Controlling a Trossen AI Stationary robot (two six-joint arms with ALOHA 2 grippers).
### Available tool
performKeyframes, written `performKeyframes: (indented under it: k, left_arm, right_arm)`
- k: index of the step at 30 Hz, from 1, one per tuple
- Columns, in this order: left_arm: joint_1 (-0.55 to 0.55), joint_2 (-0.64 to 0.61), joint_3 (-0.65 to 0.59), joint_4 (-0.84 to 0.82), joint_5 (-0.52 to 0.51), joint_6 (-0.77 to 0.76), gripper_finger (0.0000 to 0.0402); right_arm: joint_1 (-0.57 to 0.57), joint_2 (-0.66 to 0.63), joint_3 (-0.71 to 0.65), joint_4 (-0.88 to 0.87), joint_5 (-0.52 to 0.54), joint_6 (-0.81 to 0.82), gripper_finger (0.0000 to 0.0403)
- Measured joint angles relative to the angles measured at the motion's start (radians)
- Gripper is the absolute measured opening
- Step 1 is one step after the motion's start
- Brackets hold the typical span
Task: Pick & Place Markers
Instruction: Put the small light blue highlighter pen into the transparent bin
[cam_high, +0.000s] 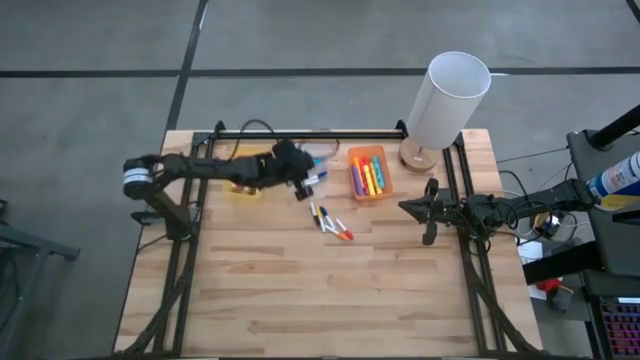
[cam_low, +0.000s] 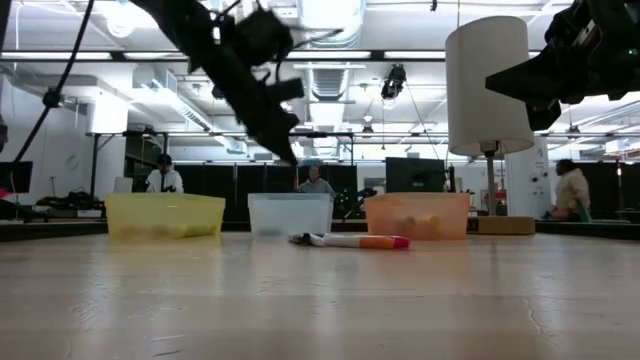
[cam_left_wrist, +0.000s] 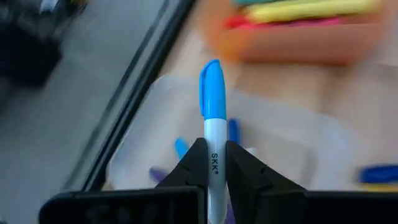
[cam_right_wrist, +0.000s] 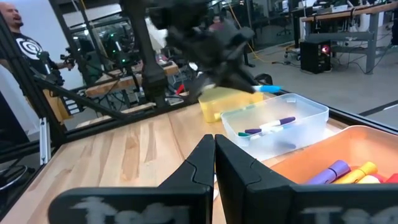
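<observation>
Blue-capped white marker held over the clear bin

On the pale wooden worktop (cam_high: 300, 290), clear plastic bin (cam_right_wrist: 277, 127) directly under left tool (cam_left_wrist: 211, 163); clenched on blue-capped white marker (cam_left_wrist: 212, 124), long axis pointing forward past the fingertips, over the bin. Right tool (cam_right_wrist: 214, 155) clenched empty, farther off beside the orange bin (cam_high: 370, 172). Four loose markers (cam_high: 330, 220) on the worktop.

Left arm stretched across the rear of the worktop, left gripper (cam_high: 305, 187) raised, pitched down, fingers (cam_left_wrist: 245, 171) pinched on a marker (cam_left_wrist: 212, 93). Right arm parked at right edge, right gripper (cam_high: 403, 207) lifted, level, fingers (cam_right_wrist: 202, 158) pressed together, empty.
</observation>
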Motion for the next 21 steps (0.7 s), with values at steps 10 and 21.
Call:
performKeyframes:
  k: [10, 21]
  left_arm:
    - [0.206, 0.003, -0.05, 0.006, 0.137, -0.312, 0.003]
    - [0.236, 0.003, -0.051, -0.005, 0.205, -0.358, 0.003]
  right_arm:
    - [0.0, 0.0, 0.0, 0.0, 0.0, 0.0, 0.0009]
    - [0.0, 0.0, 0.0, 0.0, 0.0, 0.0, 0.0009]
